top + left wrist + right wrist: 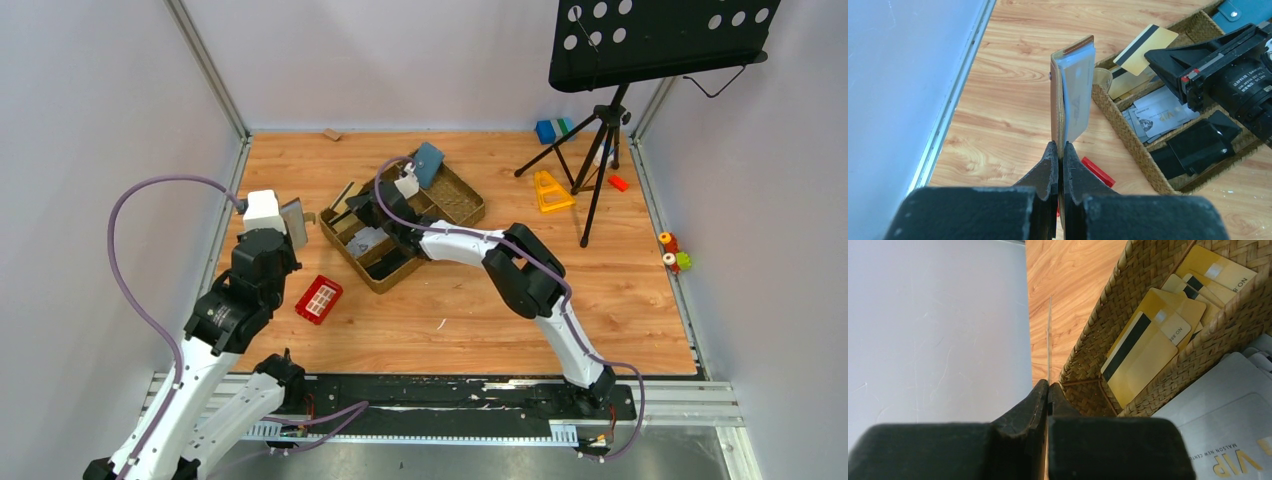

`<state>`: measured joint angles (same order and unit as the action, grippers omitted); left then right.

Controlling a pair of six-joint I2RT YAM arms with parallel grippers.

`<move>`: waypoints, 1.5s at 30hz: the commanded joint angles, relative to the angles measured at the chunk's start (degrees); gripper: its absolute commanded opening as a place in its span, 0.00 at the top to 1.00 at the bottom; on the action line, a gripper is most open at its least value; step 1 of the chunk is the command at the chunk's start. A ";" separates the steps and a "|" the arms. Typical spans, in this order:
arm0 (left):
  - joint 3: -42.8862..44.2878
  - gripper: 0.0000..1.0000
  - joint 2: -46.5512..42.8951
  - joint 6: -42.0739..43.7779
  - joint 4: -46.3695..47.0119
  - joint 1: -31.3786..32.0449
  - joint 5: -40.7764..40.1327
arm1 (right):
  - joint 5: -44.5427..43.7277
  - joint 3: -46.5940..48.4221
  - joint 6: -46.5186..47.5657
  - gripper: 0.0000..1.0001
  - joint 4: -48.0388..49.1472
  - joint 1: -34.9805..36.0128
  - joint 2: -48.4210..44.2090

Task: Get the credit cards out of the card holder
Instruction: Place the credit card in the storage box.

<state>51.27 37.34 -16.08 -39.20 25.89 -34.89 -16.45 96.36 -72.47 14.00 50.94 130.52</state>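
Left wrist view: my left gripper (1060, 152) is pinched tight on the lower edge of the card holder (1072, 92). The holder stands upright above the wooden table (1013, 100), just left of the woven basket (1128, 135). Its brown cover faces left, and its clear sleeves face right toward the basket.

My right gripper (1048, 388) is closed on a gold card (1146, 48) with a black stripe. From its own camera that card shows only as a thin edge-on line. It hangs over the far-left end of the basket, above a compartment where more gold cards (1153, 335) lie. Silver VIP cards (1160, 114) fill the next compartment.

A blue-teal pouch (430, 164) rests at the basket's far corner. A red box (319, 298) sits on the table near my left arm.
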 commanded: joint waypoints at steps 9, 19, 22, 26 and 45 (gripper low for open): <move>-0.71 1.00 -0.92 0.71 3.40 0.30 -1.83 | -1.02 4.90 -4.30 0.99 -0.03 0.59 4.59; -0.89 1.00 -0.80 0.95 3.56 0.26 -1.94 | -0.67 6.98 -5.17 0.62 -2.12 0.65 5.91; -0.95 1.00 -0.79 1.05 3.75 0.30 -1.57 | -0.93 5.47 -3.38 0.49 -1.39 0.65 3.62; -0.92 1.00 -0.78 1.31 4.12 0.30 -0.79 | -1.81 2.05 -0.94 0.48 -0.23 0.65 -0.23; -2.92 1.00 2.30 -4.21 9.17 0.30 32.13 | 4.84 -46.34 20.33 0.53 8.59 -2.93 -42.69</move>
<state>50.15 38.85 -16.86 -36.88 25.89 -19.42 -16.80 60.05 -59.40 15.70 50.04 96.55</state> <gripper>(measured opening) 0.015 0.493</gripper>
